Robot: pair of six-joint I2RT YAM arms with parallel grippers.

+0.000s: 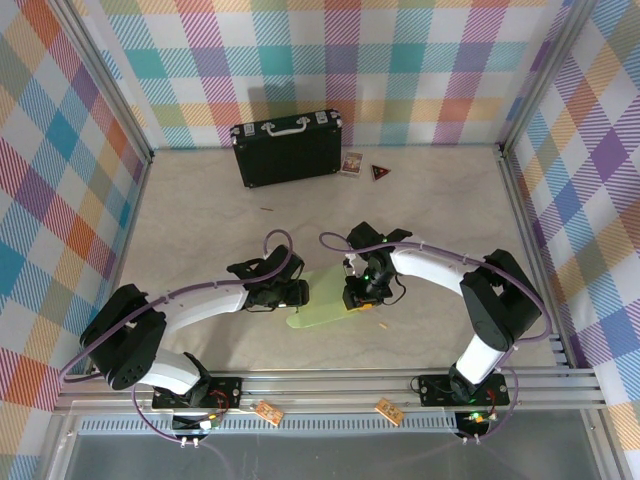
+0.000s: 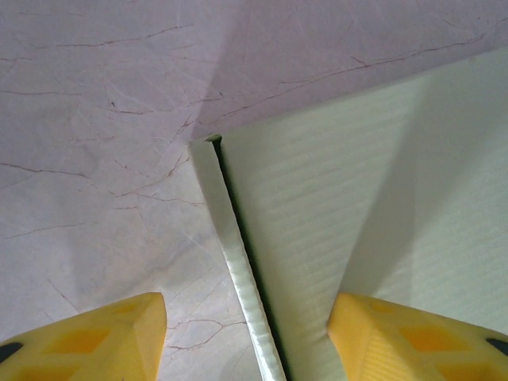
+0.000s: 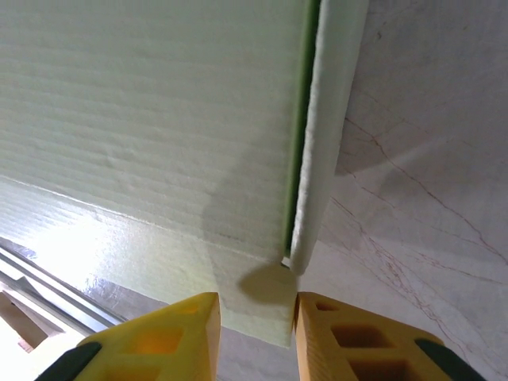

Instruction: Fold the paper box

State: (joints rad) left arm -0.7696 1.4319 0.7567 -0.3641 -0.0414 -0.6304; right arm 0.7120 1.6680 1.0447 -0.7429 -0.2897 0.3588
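The pale green paper box (image 1: 322, 302) lies partly folded on the table between my two grippers. My left gripper (image 1: 297, 293) is at its left side. In the left wrist view the left gripper (image 2: 246, 305) is open and straddles a raised folded edge (image 2: 238, 262) of the box (image 2: 365, 198). One yellow finger (image 2: 397, 337) rests on the panel; the other stands off over the table. My right gripper (image 1: 356, 296) is at the box's right side. In the right wrist view its jaws (image 3: 255, 300) stand apart around a small flap (image 3: 250, 313) seen flat, below an upright wall (image 3: 325, 119).
A black case with a metal handle (image 1: 287, 148) stands at the back of the table, with a small card packet (image 1: 351, 163) and a dark triangle (image 1: 380, 172) to its right. Checked walls enclose the table, and a metal rail (image 1: 330, 385) runs along the near edge.
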